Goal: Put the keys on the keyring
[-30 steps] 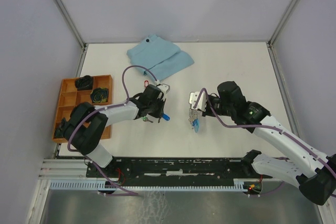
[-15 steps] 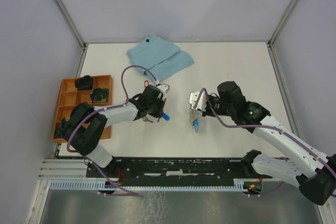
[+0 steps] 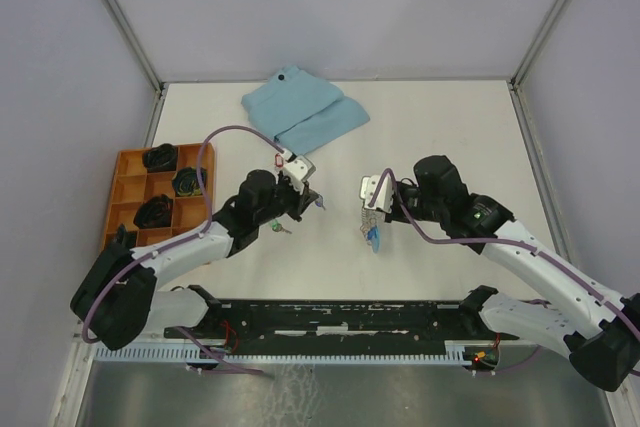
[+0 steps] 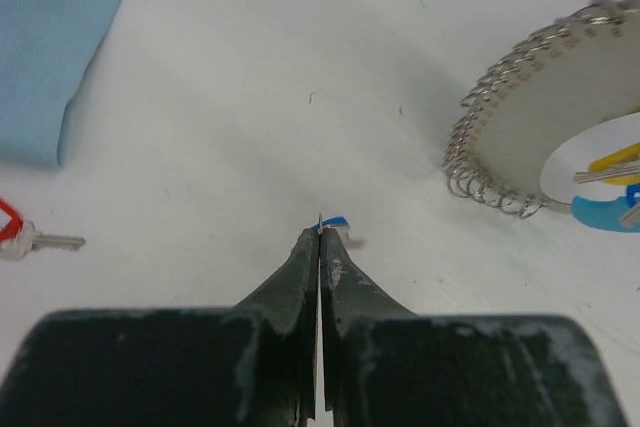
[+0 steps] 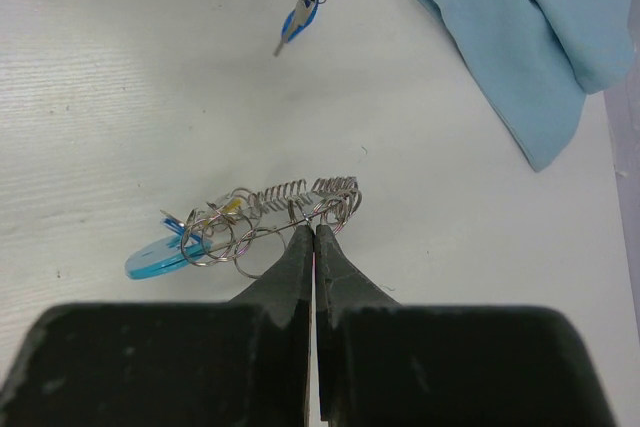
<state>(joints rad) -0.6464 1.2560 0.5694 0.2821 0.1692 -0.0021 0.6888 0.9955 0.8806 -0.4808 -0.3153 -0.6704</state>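
My left gripper [image 4: 320, 229] is shut on the blue-tagged key [image 4: 337, 220], which hangs from its tips above the table in the right wrist view [image 5: 297, 21]. The red-tagged key [image 4: 12, 223] lies on the table by the cloth, left of that gripper. A third key [image 3: 283, 230] lies under the left arm; its tag colour is hard to tell. My right gripper [image 5: 316, 227] is shut on a wire of the keyring [image 5: 275, 205], a loop of metal coils with a light-blue strap [image 5: 155, 259] and a yellow tag [image 4: 615, 159]. The keyring hangs just right of the left gripper [image 3: 312, 202].
A folded light-blue cloth [image 3: 300, 107] lies at the back of the table. An orange compartment tray [image 3: 122, 162] holding dark items stands at the left edge. Grey walls enclose the table on three sides.
The left gripper closed on the blue-tagged key and lifted it off the table, with the arm rising and swinging up. The right arm and keyring have stayed still.
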